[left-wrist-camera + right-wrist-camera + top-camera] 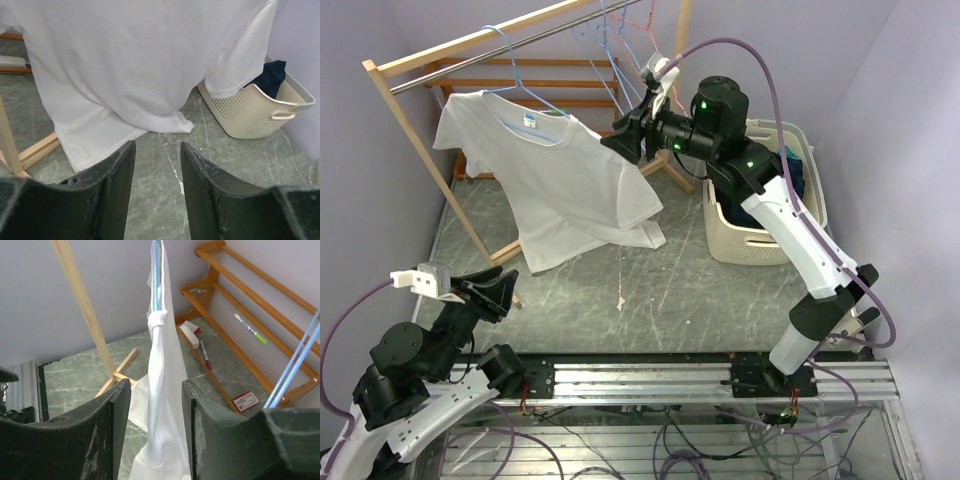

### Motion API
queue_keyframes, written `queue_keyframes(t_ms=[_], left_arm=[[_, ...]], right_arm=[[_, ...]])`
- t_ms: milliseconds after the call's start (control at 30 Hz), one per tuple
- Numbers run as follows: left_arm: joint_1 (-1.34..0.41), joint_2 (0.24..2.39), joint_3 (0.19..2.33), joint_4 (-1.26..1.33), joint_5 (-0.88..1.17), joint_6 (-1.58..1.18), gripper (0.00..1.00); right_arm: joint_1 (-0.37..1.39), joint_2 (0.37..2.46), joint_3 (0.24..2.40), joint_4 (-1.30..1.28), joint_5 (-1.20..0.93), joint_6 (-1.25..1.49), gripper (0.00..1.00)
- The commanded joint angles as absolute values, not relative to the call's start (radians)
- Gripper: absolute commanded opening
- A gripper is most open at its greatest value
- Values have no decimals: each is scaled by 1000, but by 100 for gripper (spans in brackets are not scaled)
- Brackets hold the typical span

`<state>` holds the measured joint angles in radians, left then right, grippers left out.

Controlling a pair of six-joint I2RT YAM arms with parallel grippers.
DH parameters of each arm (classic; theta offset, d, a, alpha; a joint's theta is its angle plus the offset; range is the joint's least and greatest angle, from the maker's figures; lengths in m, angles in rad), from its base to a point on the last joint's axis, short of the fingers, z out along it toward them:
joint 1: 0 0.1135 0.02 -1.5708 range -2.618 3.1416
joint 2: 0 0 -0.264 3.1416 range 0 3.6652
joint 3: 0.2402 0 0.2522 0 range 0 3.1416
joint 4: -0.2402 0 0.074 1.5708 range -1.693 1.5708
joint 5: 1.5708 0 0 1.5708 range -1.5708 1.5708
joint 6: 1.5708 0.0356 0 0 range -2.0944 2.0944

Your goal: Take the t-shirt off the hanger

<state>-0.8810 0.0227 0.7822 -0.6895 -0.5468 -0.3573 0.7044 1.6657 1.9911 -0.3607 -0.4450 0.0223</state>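
- Grey marbled tabletop [650, 290], top view: the white t-shirt [560, 180] hangs on a blue hanger [525, 88] from the wooden rack [410, 95], with one lower corner reaching the tabletop. My right arm stretches high and forward above the laundry basket [760, 240]. My right gripper [625, 140] meets the shirt's near sleeve, its fingertips hard to separate from the dark housing. My left arm is folded low, and my left gripper [502, 293] is well short of the hem.
- Left wrist view: my fingers stand apart and hold nothing. The shirt fills the upper frame, so its collar and the hanger are cut off. A dark garment [270, 77] sits inside the basket.
- Right wrist view: only here is the hanger's wire seen edge-on, running down into bunched cloth. The cloth hangs between my parted fingers, which are not clamped on it, though I cannot tell whether either pad touches it. Markers [248, 324] lie on the rack's shelves behind.
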Motion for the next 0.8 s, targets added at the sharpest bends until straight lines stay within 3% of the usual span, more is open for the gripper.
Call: queue_keyframes(t_ms=[0, 467, 600, 700, 767], left_arm=[[-885, 26, 784, -695, -572, -373, 52], [-884, 26, 784, -695, -572, -374, 53], [-884, 28, 784, -695, -573, -374, 52], [-884, 28, 784, -695, -574, -374, 53], [-885, 28, 784, -695, -574, -374, 52]], right_arm=[[711, 1712, 2103, -393, -462, -11, 45], [762, 1744, 2046, -373, -464, -1, 42], [770, 1772, 2057, -392, -411, -5, 36], [775, 1793, 2075, -399, -377, 0, 23], [777, 1807, 2093, -408, -355, -1, 20]])
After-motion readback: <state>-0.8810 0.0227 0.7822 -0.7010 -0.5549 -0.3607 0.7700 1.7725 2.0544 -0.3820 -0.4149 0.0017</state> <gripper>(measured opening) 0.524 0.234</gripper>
